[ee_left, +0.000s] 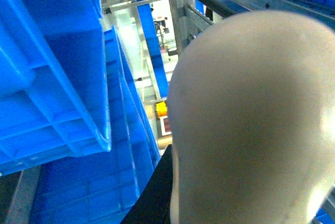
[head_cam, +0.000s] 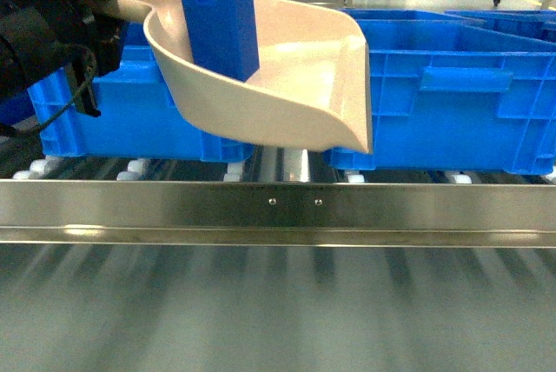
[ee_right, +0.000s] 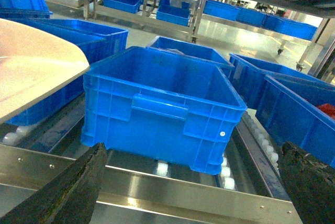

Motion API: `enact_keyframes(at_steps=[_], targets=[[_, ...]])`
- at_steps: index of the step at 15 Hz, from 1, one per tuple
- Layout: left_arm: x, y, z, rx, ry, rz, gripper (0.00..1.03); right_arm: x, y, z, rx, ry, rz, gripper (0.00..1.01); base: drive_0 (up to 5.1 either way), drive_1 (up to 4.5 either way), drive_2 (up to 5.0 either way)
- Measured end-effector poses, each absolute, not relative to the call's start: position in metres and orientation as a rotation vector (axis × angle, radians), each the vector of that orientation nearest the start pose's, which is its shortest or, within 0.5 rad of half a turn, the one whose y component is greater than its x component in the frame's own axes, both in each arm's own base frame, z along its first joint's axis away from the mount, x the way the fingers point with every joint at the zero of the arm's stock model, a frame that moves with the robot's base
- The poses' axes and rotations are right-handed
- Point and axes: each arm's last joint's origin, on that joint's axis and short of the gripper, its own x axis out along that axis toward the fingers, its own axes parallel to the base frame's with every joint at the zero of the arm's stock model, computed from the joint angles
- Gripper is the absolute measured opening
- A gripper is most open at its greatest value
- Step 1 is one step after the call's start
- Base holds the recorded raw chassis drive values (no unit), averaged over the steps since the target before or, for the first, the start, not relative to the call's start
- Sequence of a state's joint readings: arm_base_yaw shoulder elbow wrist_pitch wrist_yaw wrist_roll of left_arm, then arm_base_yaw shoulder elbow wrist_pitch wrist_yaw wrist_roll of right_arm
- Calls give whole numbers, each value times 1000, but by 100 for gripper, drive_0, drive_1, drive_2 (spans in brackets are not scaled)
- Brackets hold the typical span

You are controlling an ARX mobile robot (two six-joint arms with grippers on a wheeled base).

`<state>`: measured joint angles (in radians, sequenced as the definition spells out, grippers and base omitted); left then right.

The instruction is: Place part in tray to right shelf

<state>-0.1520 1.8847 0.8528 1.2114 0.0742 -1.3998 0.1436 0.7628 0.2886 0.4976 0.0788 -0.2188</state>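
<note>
Gripping the long handle at the upper left of the head view, the left gripper (head_cam: 100, 3) carries the tray (head_cam: 304, 85) in the air; the fingers themselves are lost in dark housing, so I cannot tell how tightly they close, though the held-up scoop suggests a clamp on the handle. From the left wrist camera the tray's rounded cream back (ee_left: 251, 124) fills the right side of the picture, with blue crates at left. Inside the scoop stands the part (head_cam: 219, 20), upright against the deep rear wall, its pierced top at the upper edge of the head view. The tray's long axis runs from the handle at left down to the flat lip at right, and that lip hangs well above the white rollers and in front of the blue crates on the right shelf (head_cam: 278, 207). The lip points at the left end of the right-hand blue crate, with the roller bed directly beneath. The right gripper (ee_right: 193, 192) is held high in front of the rail, its two dark fingers (ee_right: 68, 192) spread wide with nothing between them, well to the right of the tray. The left arm alone bears the load, so setting down probably means raising the scoop and tipping the part into the right-hand crate.
</note>
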Motion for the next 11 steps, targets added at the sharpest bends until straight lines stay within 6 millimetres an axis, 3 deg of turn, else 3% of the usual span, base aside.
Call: enact_keyframes(at_steps=[1,3,7,11], targets=[[373,-47,214,-1445,2,-221,15,170,22,230,-216,-30,62,98,0,0,0],[385,-34,232,-1444,-38,-123,15,170,22,230,-216,-30,62,98,0,0,0],[434,-7,291,-1378,-176,-52,15,170,22,230,-216,-30,62,98,0,0,0],[480,-4,314,-1212,-249,189,15,170,22,230,-216,-30,62,98,0,0,0]])
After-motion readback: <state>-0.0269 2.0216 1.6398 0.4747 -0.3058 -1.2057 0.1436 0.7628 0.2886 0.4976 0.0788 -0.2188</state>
